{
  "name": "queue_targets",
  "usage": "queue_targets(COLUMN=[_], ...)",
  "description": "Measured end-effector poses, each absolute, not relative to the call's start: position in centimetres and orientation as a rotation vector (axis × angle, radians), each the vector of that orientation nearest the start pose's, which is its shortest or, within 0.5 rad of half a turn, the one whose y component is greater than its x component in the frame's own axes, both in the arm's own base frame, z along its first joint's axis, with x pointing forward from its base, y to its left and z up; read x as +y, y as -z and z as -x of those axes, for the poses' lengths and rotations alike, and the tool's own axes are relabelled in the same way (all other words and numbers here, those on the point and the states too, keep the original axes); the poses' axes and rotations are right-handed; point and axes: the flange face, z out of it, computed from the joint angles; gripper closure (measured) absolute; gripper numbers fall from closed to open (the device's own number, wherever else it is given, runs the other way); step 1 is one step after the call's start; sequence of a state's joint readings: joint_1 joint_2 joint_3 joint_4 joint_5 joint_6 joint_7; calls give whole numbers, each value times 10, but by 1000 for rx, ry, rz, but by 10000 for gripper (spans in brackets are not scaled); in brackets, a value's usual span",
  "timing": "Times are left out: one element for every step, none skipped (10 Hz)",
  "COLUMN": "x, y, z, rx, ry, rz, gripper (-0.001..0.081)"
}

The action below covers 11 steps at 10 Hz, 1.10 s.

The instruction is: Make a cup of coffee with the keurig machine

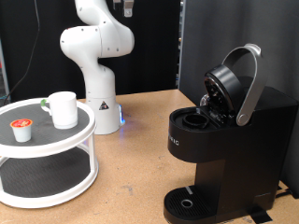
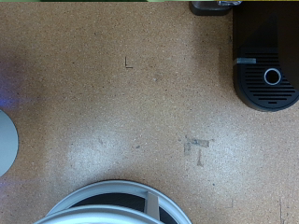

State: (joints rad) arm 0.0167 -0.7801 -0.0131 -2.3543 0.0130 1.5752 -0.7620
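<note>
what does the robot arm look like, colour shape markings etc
The arm is glossy white with rounded, bulbous joint housings stacked over a tapered white base on the table. A small dark marking sits on that base, and a blue glow shows beside it. The arm's upper part runs out of frame, and the gripper is partly visible at the top of the exterior view.

Brown tabletop (image 2: pixel 140 103), the keurig machine (image 2: pixel 266 56) at one edge, probably a white stand's rim (image 2: pixel 117 201).

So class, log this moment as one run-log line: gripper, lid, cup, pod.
gripper: partly in view | keurig lid: open | cup: on stand | pod: on stand
</note>
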Motion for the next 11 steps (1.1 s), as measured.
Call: queue_targets(x=[-1,-10,-24,-40,-55,-71,-78,-76,-77,-82,-89], y=[-591,-594,-596,-597,-598,-598,-599,-598,-596,-593,-589], z=[-311,-312,-309,-303,-295,-288,-284,-284,-285,-285,-283], rx=[-1179,-1169,-1159,-1165,-1189,-1212,-1229,-1230,-1234,-1234,-1241], ry=[47,112,171,209,226,230,237,232,223,205,180], rz=[2891,2886,2874,2851,2824,2805,2790,2791,2795,2800,2798], gripper=[1,1,1,1,1,1,1,1,1,1,1])
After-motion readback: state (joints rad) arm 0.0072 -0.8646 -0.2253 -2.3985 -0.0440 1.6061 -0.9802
